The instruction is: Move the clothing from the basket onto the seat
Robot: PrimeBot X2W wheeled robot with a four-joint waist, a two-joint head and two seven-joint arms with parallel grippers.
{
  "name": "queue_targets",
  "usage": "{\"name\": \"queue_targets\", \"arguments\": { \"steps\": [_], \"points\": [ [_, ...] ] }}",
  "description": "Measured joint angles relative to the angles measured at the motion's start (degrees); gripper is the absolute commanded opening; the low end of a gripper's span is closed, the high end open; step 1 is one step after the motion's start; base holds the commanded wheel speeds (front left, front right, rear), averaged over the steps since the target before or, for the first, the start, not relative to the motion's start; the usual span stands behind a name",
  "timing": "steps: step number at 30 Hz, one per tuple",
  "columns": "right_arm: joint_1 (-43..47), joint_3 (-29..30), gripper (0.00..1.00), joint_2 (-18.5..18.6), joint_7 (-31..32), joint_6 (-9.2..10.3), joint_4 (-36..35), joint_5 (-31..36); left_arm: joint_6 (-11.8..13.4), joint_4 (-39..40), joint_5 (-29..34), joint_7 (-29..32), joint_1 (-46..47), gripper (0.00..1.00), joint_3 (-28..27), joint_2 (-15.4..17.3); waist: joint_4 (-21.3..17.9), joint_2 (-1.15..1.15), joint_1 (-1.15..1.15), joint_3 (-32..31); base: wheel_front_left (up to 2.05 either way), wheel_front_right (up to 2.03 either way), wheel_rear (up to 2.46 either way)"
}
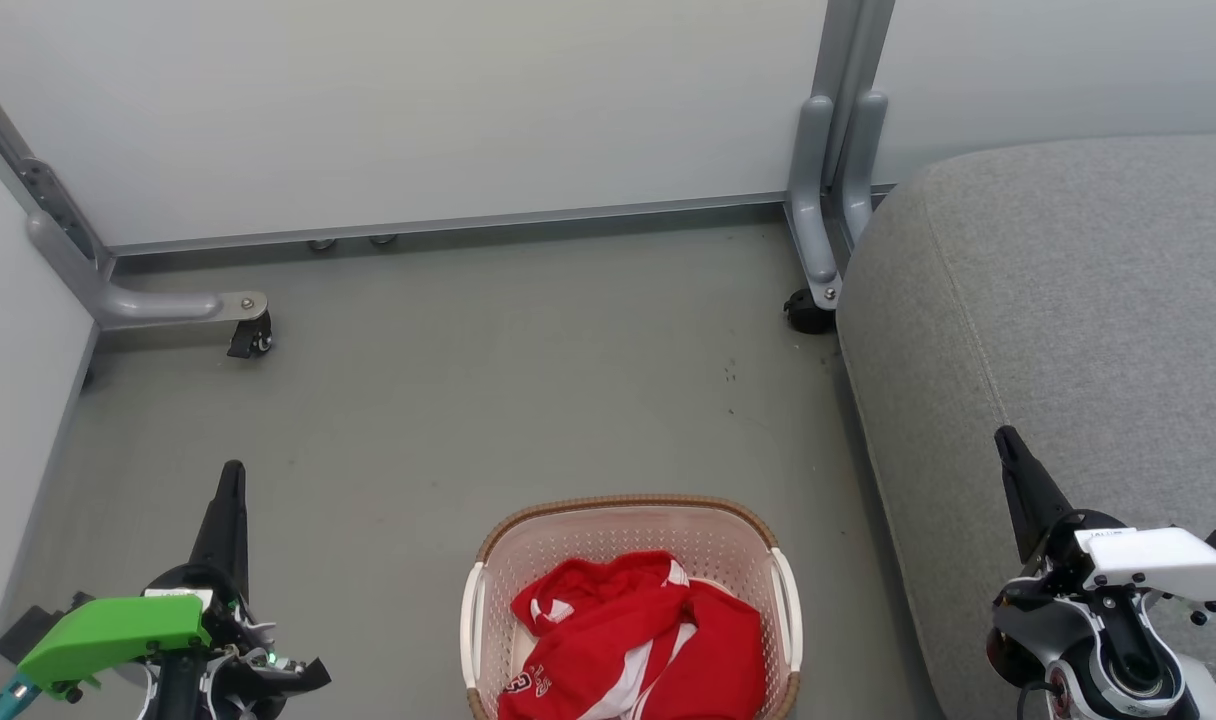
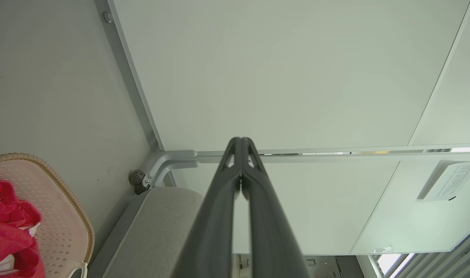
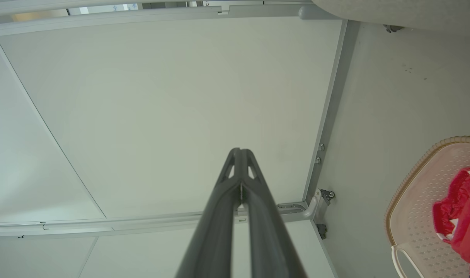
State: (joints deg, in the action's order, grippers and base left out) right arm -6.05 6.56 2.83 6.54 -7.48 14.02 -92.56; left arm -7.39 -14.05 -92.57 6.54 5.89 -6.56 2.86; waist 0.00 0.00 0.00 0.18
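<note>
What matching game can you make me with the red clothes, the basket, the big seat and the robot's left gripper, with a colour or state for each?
Column one:
1. clothing
2. basket
3. seat
4. left gripper

Column two:
A. grey fabric, on the robot's right
B. dark fingers, shut, holding nothing
C. bright red with white stripes, lying in the basket
D. cream with holes and a brown rim

Right pairs: 1-C, 2-D, 3-A, 4-B.
</note>
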Motion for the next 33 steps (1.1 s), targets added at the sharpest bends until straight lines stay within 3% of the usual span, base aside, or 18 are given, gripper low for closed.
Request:
{"name": "queue_targets", "arguments": {
  "steps": [11, 12, 18, 23, 33],
  "points": [
    [0.0, 0.0, 0.0, 0.0, 0.0, 0.0, 0.0, 0.0, 0.0, 0.0, 0.0, 0.0, 0.0, 0.0, 0.0, 0.0, 0.0, 0.0, 0.0, 0.0, 0.0, 0.0, 0.0],
    [0.1, 0.0, 1.0, 0.0, 0.0, 0.0, 0.2, 0.0, 0.0, -0.2, 0.0, 0.0, -0.1, 1.0, 0.0, 0.0, 0.0, 0.0, 0.0, 0.0, 0.0, 0.0, 0.0],
    [2.4, -0.3, 1.0, -0.6, -0.2, 0.02, 2.5, 0.0, 0.2, -2.8, 0.0, -0.2, -2.4, 1.0, 0.6, -0.5, 0.0, 0.0, 0.0, 0.0, 0.0, 0.0, 0.0],
    [2.5, -1.6, 1.0, -0.6, -1.7, 0.02, 1.9, 2.1, 0.2, -2.4, 4.0, -1.7, -2.5, 1.0, 1.3, -0.5, 0.0, 0.0, 0.0, 0.1, 0.0, 0.0, 0.0],
    [2.5, -3.9, 1.0, -0.3, -4.2, 0.02, 0.2, 16.7, 0.7, 1.1, 15.6, -4.4, -2.5, 1.0, 3.0, -0.5, -0.1, 0.0, 0.0, 0.2, 0.0, 0.0, 0.0]
  ]
}}
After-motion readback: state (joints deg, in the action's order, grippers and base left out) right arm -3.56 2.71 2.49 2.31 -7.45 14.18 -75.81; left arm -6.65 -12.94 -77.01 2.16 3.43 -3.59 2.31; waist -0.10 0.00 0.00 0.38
